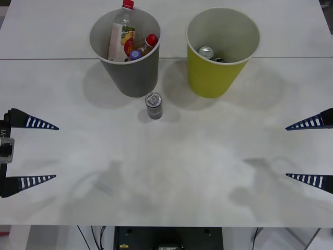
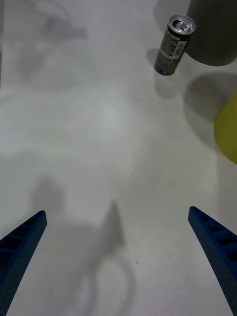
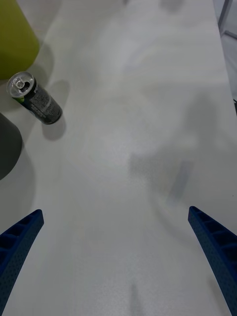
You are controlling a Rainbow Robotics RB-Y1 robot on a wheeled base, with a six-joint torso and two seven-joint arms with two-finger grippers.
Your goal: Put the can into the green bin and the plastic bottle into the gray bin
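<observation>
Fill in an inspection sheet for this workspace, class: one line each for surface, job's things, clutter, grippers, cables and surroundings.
Surface: white table, shadows across it.
Job's things: can upright on the table, in front of the gray bin; that bin holds bottles. Green bin beside it holds another can.
Clutter: nothing seen.
Grippers: left gripper and right gripper open, at the table's sides, holding nothing.
Cables: dark cables below the near edge.
Surroundings: dark robot base under the near edge.
</observation>
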